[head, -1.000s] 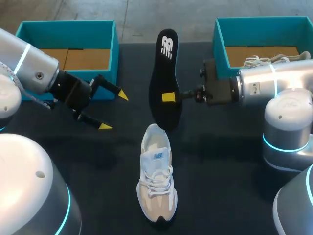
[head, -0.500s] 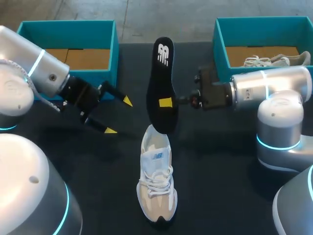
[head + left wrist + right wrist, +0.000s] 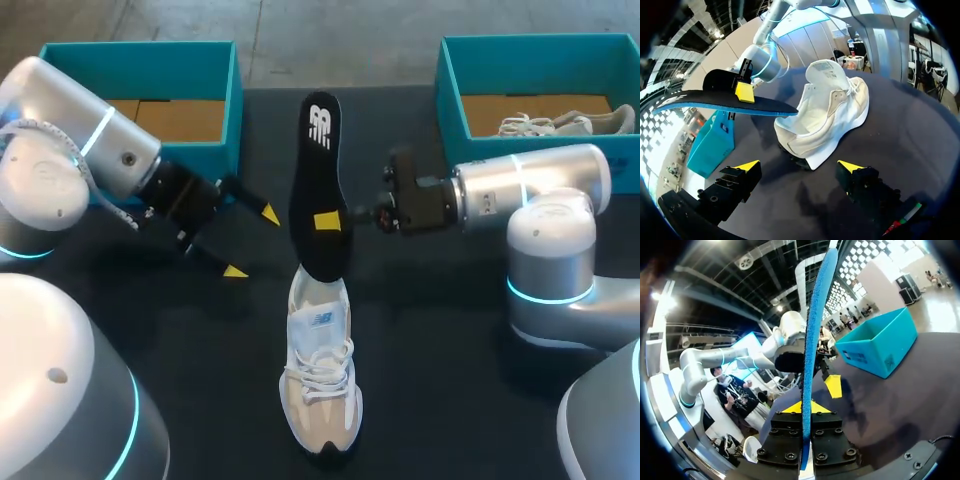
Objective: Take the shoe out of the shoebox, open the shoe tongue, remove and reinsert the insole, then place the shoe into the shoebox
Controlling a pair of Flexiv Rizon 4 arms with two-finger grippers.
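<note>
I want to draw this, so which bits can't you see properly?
Head view: the insole covers the heel opening of the shoe, so whether its tip is inside is unclear.
Head view: the right pincer shows one yellow tip; the insole hides the other.
Right wrist view: the edge-on insole and the pincer's body block the shoe.
Head view: the right box hides the lower part of a second shoe behind its wall.

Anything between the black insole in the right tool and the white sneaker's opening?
Nothing visible. The black foam insole, pinched in the right tool, has its lower tip at the heel opening of the white lace-up sneaker. The open left tool sits off to the side, outside that path.
</note>
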